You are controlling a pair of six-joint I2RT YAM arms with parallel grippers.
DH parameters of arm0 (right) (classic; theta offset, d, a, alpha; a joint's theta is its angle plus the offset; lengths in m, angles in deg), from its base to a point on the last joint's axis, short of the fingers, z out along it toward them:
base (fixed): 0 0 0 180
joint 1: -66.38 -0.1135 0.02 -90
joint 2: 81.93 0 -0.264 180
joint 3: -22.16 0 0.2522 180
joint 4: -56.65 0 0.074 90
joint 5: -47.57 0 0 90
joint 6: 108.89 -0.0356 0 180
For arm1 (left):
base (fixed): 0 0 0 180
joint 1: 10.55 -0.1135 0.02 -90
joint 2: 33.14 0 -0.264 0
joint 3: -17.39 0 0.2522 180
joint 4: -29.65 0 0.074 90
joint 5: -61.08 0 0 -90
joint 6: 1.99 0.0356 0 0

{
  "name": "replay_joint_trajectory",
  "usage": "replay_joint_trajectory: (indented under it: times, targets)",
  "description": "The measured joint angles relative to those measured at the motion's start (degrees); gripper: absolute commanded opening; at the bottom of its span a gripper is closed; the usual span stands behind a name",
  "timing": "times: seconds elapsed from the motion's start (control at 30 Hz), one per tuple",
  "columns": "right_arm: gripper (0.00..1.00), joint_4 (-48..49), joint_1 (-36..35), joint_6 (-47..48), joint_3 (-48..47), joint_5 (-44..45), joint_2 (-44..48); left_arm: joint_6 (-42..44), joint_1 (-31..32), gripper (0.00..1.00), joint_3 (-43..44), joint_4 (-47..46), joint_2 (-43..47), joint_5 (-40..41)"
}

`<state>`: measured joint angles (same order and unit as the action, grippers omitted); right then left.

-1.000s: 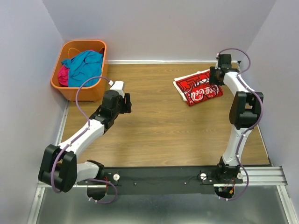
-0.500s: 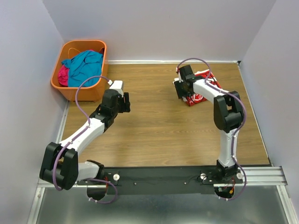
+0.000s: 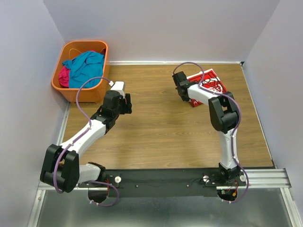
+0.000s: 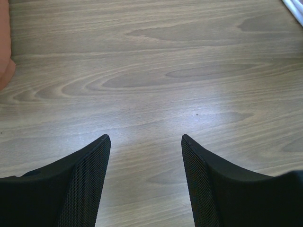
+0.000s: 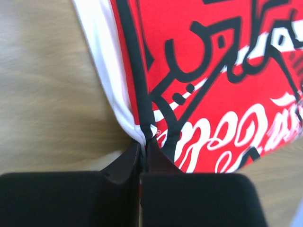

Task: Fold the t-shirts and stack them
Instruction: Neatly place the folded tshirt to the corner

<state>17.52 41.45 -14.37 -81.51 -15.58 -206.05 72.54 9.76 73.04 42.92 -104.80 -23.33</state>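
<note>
In the orange basket (image 3: 71, 93) at the far left, the teal-blue t-shirt (image 3: 85, 66) and the magenta t-shirt (image 3: 64, 75) are heaped loosely; the left end effector (image 4: 144, 139) is held wide over bare tabletop (image 3: 156, 127), gripping nothing. At the far right, the red t-shirt with the white and black print (image 5: 213, 94) is pinched at its white left edge by the closed right end effector (image 5: 144, 142). The cloth is judged light and limp, so hems or corners are preferred to mid-panel.
</note>
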Motion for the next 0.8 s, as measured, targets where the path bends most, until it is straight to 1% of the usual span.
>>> replay_joint_trajectory:
  times: [0.13, 0.23, 0.33, 0.5, 0.6, 0.73, 0.77, 0.8]
  targets:
    - [0.0, 1.0, 1.6, 3.7, -3.3, 6.0, -3.3, -0.7, 0.0, 0.69, 0.0, 0.1, 0.7, 0.0]
    - [0.0, 1.6, 5.4, 5.6, -8.7, 7.7, -7.0, -2.1, 0.0, 0.69, -0.1, 1.6, 2.8, 0.0]
    - [0.0, 2.0, 10.8, 7.4, -16.3, 8.5, -12.0, -3.3, 0.0, 0.68, -0.1, 3.2, 5.1, 0.0]
    - [0.0, 3.7, 17.4, 11.6, -28.3, 10.1, -20.3, -5.6, 0.0, 0.68, -0.1, 6.6, 7.9, 0.8]
    - [0.01, 5.1, 19.1, 14.0, -33.6, 11.3, -24.2, -6.8, 0.0, 0.67, -0.1, 8.4, 8.1, 1.2]
    - [0.01, 6.5, 19.4, 17.0, -39.8, 12.5, -28.5, -8.3, 0.0, 0.67, -0.1, 10.8, 8.1, 1.4]
    - [0.01, 6.8, 19.4, 17.6, -41.4, 12.5, -29.5, -8.5, 0.0, 0.67, -0.1, 11.2, 8.1, 1.4]
    - [0.05, 7.2, 19.4, 18.0, -42.5, 12.5, -30.3, -8.7, 0.0, 0.67, -0.1, 11.5, 8.1, 1.4]
